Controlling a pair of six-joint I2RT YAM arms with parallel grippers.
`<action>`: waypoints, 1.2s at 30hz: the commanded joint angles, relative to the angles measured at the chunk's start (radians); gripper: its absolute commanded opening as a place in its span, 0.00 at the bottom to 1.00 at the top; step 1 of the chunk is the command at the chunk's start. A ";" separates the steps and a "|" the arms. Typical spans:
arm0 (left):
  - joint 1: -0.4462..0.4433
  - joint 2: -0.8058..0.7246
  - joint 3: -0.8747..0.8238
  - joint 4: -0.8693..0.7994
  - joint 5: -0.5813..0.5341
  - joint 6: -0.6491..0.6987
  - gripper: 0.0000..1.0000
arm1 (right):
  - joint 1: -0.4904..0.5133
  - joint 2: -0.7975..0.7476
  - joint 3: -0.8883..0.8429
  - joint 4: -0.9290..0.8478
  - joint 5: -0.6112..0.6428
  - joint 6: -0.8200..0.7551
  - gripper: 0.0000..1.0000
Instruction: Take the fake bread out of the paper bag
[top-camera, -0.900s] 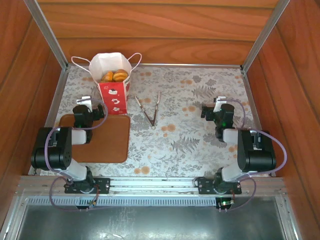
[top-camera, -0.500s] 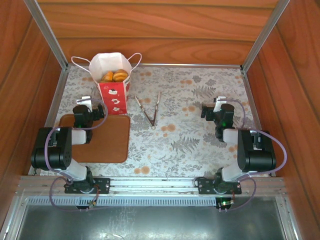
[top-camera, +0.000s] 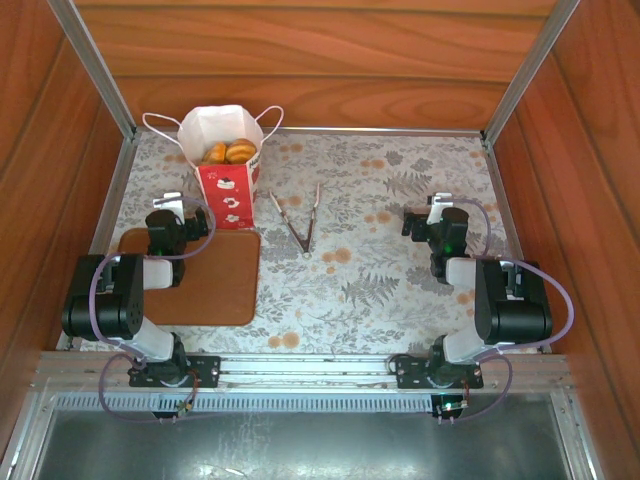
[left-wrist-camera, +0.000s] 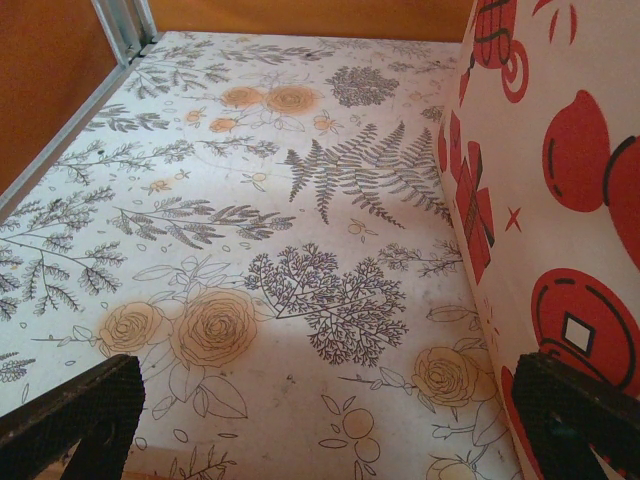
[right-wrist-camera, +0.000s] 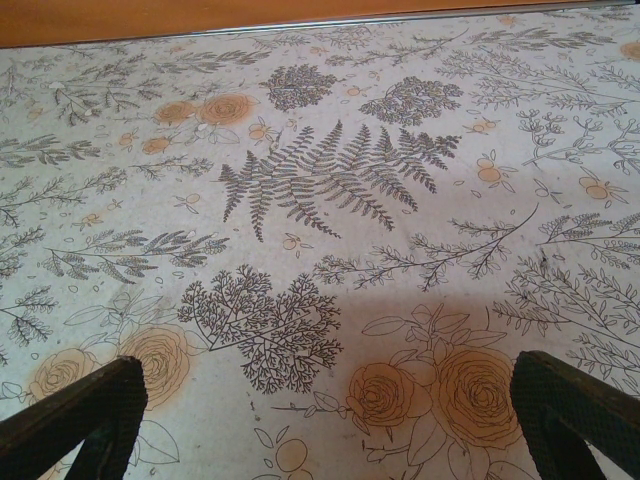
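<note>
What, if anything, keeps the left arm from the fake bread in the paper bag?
Probably nothing, so yes: the left gripper is open beside the paper bag, whose open top shows the fake bread; it must enter from above.

The floral-print table (top-camera: 400, 300) bears the paper bag (top-camera: 228, 195), metal tongs (top-camera: 300, 230) beside it — and a flat brown tray (top-camera: 220, 285).

Enclosure seen from above. Reddish wood-panel walls (top-camera: 320, 60) close the cell at 9, 12 and 3 o'clock; aluminium posts (top-camera: 92, 65) rise at the two far corners. The table (top-camera: 400, 290) wears a pale cloth (right-wrist-camera: 300, 190) printed with grey ferns and orange roses (evenly lit, soft shadows). A metal rail (top-camera: 300, 372) runs along 6 o'clock.
</note>
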 joint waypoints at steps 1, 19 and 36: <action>-0.007 0.008 -0.004 0.025 0.009 0.012 1.00 | -0.007 0.005 0.014 0.010 -0.022 -0.015 1.00; 0.009 -0.459 -0.086 -0.265 -0.155 -0.190 1.00 | -0.001 -0.329 0.342 -0.878 -0.246 0.369 1.00; 0.022 -0.957 -0.142 -0.702 0.238 -0.686 0.98 | 0.738 0.019 0.520 -0.876 -0.183 0.590 0.61</action>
